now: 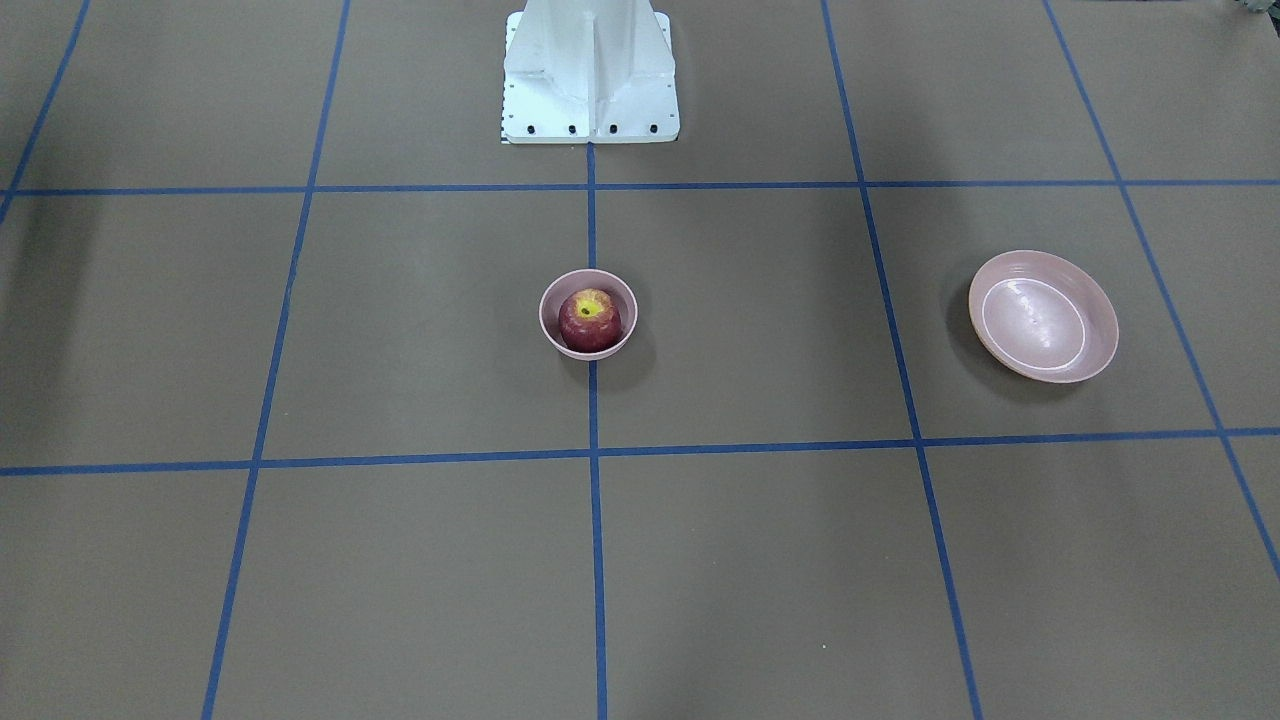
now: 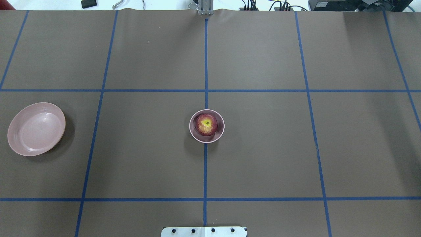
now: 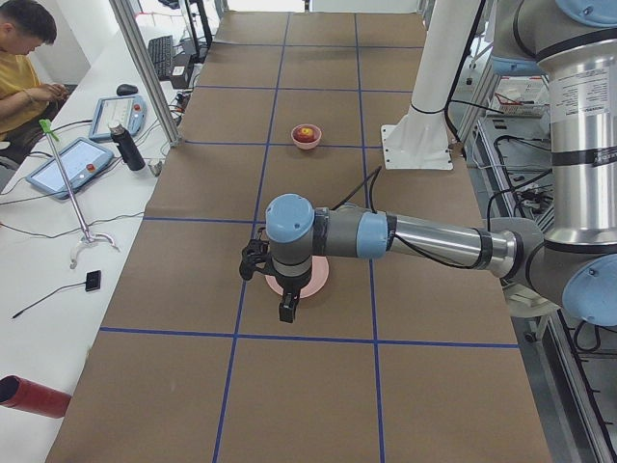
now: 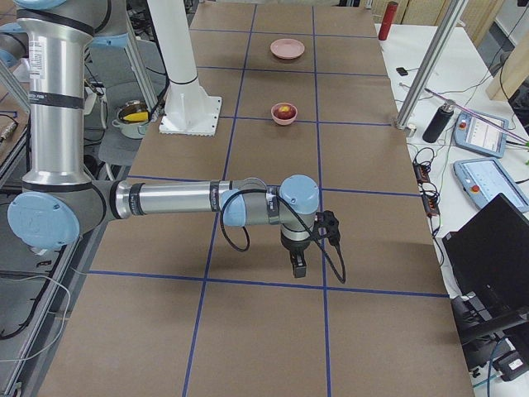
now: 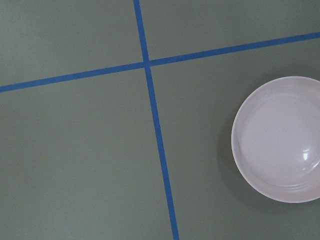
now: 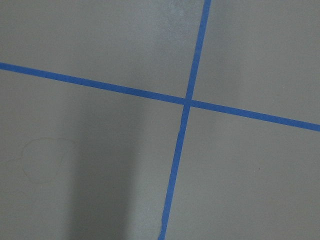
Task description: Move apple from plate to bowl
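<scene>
The dark-red apple [image 1: 590,318] with its yellow-green stem patch sits in the small deep pink bowl [image 1: 546,310] at the table's middle; both also show in the overhead view, the apple [image 2: 206,124] inside the bowl [image 2: 192,132]. The wide shallow pink plate [image 1: 1043,316] lies empty on my left side [image 2: 36,128] and shows in the left wrist view [image 5: 280,137]. My left gripper [image 3: 287,311] hangs above the plate, seen only from the side; I cannot tell if it is open or shut. My right gripper [image 4: 298,265] hangs over bare table, and its state cannot be told either.
The white robot base [image 1: 590,75] stands at the table's near edge. Blue tape lines [image 2: 205,65] grid the brown table. In the left side view, a person [image 3: 24,58], tablets [image 3: 72,164], a dark bottle [image 3: 125,147] and a red cylinder [image 3: 34,397] are beyond the far edge.
</scene>
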`<action>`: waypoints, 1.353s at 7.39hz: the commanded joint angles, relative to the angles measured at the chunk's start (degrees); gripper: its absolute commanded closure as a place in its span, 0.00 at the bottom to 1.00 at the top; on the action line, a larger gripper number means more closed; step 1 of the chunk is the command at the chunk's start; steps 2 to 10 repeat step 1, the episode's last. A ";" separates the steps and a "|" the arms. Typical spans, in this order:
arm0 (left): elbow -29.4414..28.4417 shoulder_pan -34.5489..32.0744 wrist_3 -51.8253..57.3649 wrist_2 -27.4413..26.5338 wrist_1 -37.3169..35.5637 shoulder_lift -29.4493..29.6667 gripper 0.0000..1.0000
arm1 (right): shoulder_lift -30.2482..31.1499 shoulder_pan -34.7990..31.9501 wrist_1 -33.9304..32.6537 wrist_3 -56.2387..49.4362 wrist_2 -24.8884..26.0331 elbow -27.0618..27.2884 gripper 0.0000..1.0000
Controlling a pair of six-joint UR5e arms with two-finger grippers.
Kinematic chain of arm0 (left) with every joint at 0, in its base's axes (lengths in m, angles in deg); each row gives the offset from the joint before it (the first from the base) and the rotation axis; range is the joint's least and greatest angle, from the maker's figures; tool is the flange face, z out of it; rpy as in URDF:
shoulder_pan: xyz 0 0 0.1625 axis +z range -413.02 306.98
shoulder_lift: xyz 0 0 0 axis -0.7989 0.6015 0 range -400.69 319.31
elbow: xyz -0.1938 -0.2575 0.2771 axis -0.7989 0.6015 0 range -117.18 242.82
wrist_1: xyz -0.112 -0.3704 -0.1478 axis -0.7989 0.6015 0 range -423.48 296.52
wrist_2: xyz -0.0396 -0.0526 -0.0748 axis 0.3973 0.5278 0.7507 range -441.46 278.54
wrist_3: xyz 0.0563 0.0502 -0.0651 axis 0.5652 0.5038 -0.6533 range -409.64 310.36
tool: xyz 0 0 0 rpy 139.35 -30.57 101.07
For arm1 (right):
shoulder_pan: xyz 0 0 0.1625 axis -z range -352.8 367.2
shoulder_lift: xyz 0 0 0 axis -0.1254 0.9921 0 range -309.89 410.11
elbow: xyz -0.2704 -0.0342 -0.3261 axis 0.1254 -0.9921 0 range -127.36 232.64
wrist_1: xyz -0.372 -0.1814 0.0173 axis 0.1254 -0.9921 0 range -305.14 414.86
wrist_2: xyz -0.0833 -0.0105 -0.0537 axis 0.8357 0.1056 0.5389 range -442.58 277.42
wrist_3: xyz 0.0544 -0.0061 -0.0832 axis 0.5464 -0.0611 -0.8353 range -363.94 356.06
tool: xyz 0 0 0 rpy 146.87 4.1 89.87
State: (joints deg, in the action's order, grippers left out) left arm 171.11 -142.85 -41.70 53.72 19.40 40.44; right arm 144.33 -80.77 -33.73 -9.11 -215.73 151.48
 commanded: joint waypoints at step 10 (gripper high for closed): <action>0.00 0.00 -0.03 0.00 0.00 0.00 0.02 | 0.00 0.00 0.00 -0.02 0.00 0.04 0.00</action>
